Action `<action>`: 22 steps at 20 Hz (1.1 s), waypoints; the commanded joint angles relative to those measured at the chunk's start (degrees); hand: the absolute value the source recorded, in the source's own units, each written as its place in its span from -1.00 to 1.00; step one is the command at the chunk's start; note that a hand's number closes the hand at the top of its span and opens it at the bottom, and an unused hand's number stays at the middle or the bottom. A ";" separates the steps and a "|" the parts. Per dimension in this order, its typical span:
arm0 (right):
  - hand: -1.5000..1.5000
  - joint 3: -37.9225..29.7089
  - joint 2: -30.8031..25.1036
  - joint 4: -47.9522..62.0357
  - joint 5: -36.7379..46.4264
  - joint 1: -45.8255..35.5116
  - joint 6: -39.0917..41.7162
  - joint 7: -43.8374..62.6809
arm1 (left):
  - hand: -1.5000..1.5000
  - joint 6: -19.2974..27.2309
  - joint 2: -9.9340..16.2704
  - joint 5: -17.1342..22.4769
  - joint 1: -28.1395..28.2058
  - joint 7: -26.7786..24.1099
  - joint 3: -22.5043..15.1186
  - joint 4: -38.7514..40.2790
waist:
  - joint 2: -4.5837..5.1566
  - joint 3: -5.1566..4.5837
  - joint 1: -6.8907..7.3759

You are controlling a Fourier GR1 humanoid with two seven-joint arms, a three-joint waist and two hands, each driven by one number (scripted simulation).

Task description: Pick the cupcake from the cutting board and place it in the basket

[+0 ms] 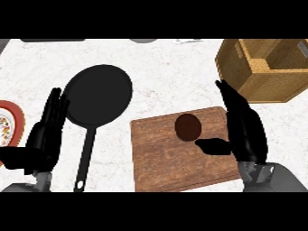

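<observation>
A dark brown cupcake [188,126] sits on the upper middle of the wooden cutting board [163,162]. My right hand [244,131] stands open just right of the cupcake, fingers straight and pointing away, thumb reaching toward the board below the cupcake without touching it. The wicker basket [249,79] stands at the back right, open side up, beyond the right hand's fingertips. My left hand [41,140] rests open at the left, fingers up, beside the pan's handle.
A black frying pan [97,95] lies left of the board, its handle running toward the front edge. A red-rimmed patterned plate [8,118] shows at the left edge. The counter's right edge runs close past the basket.
</observation>
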 commanded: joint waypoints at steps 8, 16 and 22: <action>-1.00 0.03 4.15 -17.11 -13.32 -14.27 35.23 34.48 | 0.00 -0.71 0.29 0.11 -1.42 2.51 0.04 -2.35 | 0.76 0.51 2.26; -1.00 -0.04 4.28 -12.37 -13.19 -17.00 37.18 39.99 | 0.00 -0.94 -0.75 -0.55 -1.76 1.27 0.55 -1.01 | 0.94 0.53 1.79; -1.00 1.31 6.01 -10.53 -10.21 -13.29 34.61 38.82 | 0.00 -2.35 -0.09 -0.05 -0.15 2.27 0.94 -2.75 | 1.06 0.67 2.24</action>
